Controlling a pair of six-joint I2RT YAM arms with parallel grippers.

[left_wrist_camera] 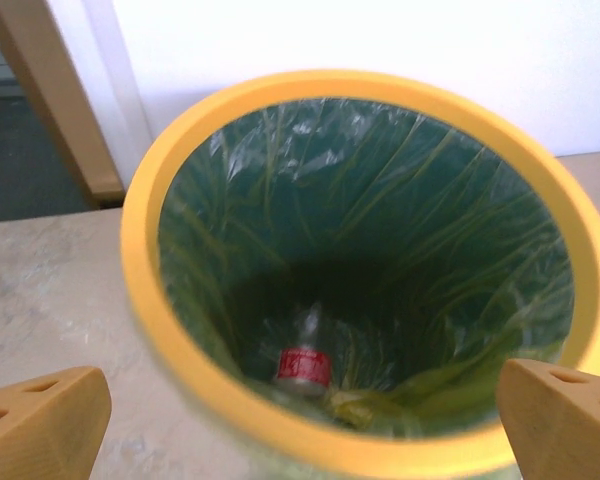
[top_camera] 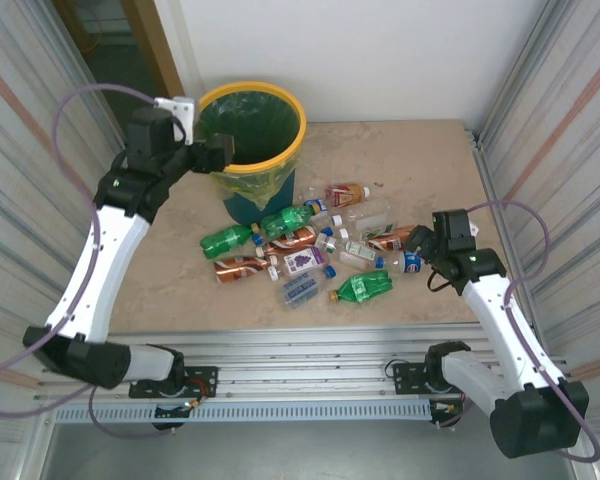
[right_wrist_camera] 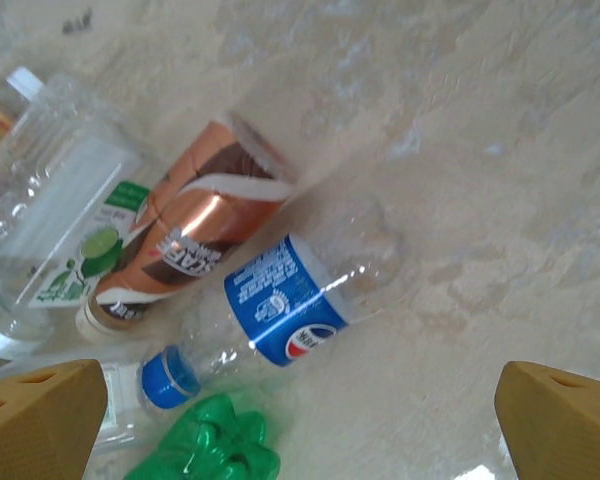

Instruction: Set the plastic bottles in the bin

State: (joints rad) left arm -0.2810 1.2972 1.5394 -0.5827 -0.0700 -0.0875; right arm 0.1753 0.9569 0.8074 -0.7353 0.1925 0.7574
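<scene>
The bin (top_camera: 298, 140) stands at the table's back left, its yellow rim (left_wrist_camera: 138, 250) around a green liner. A clear bottle with a red label (left_wrist_camera: 302, 366) lies at its bottom. My left gripper (top_camera: 220, 152) hovers at the bin's near-left rim, open and empty (left_wrist_camera: 305, 425). Several crushed plastic bottles lie mid-table: green ones (top_camera: 226, 239) (top_camera: 363, 287), a brown one (top_camera: 242, 267), an orange one (top_camera: 345, 192). My right gripper (top_camera: 421, 241) hangs open (right_wrist_camera: 300, 425) above a clear bottle with a blue label and blue cap (right_wrist_camera: 290, 305), beside a copper-brown bottle (right_wrist_camera: 195, 235).
A clear bottle with a green-and-white label (right_wrist_camera: 55, 225) and a green bottle's base (right_wrist_camera: 210, 455) lie left of the blue-labelled one. Bare table (top_camera: 430, 160) spreads to the right and back. Corrugated walls close in both sides.
</scene>
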